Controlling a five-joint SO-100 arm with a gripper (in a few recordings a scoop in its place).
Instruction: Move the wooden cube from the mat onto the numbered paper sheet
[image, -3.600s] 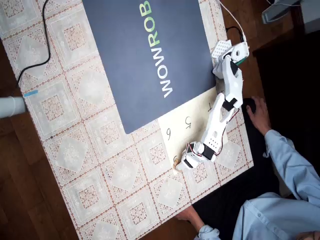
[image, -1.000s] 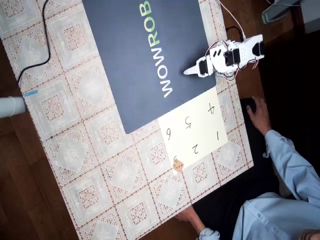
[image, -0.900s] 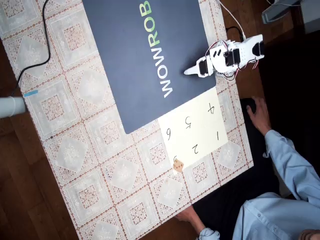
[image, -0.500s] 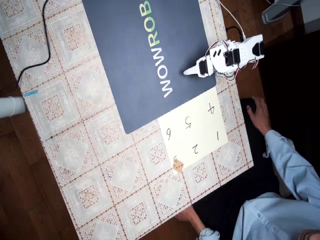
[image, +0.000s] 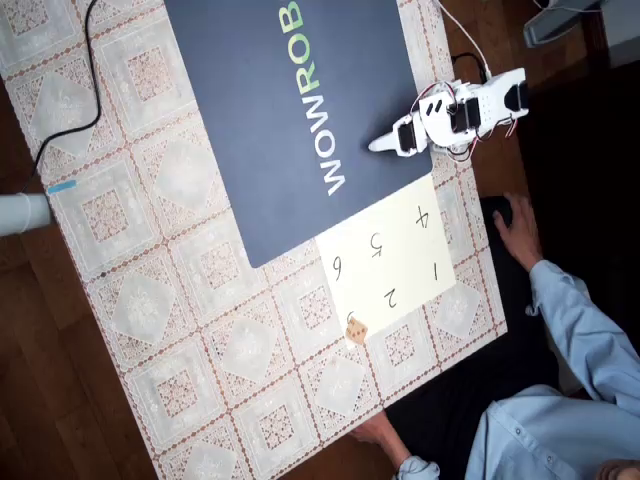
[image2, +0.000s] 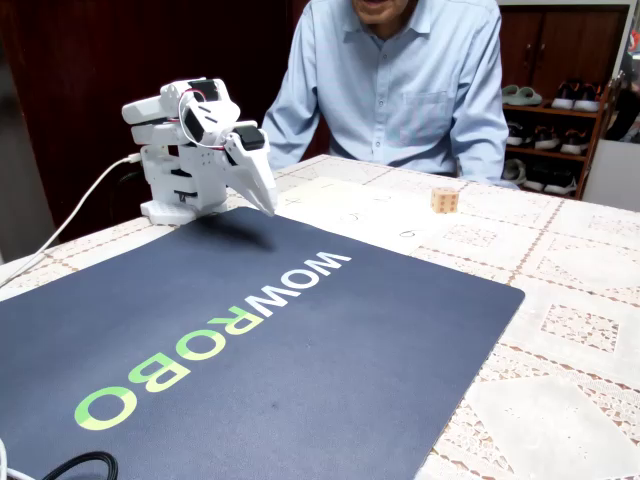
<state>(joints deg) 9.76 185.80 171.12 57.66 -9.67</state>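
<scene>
The wooden cube, light tan with red dots, sits at the corner of the numbered paper sheet, beside the digit 3. The cream sheet lies flat, one edge touching the dark navy mat printed with "WOWROB".

Arm: white plastic segments with black servo blocks at the joints, thin red and white wires looped at the upper joint, a white cable running from the base. Gripper: white, tapering to a narrow tip. Person: light blue buttoned shirt, long sleeves
</scene>
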